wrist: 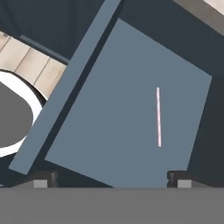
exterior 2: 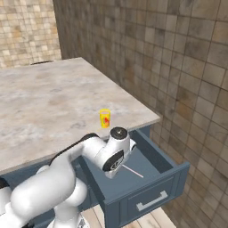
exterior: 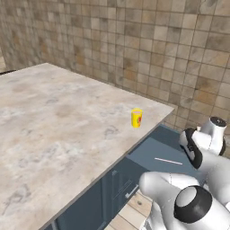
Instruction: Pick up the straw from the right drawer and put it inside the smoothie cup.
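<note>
The right drawer [exterior 2: 171, 180] stands pulled out under the counter's end, its slate-blue floor [wrist: 109, 122] bare apart from the straw. The straw [wrist: 158, 117] is a thin pale stick lying flat on that floor; it also shows as the straw [exterior 2: 132, 171] and the straw [exterior: 168, 161]. My gripper [wrist: 111, 180] hangs above the drawer looking down, open, with nothing between its fingertips [wrist: 181, 179]; the straw lies ahead of it, nearer the right fingertip. The smoothie cup [exterior: 136, 117], small and yellow with a red mark, stands upright near the counter's edge, just behind the drawer, smoothie cup [exterior 2: 104, 118].
The pale stone counter [exterior: 58, 126] stretches wide to the left. A tiled wall [exterior 2: 191, 89] runs close along the drawer's right side. The drawer's front panel carries a silver bar handle [exterior 2: 151, 201]. Slate-blue cabinet doors [exterior: 110, 188] and wooden floor [exterior: 134, 209] lie below.
</note>
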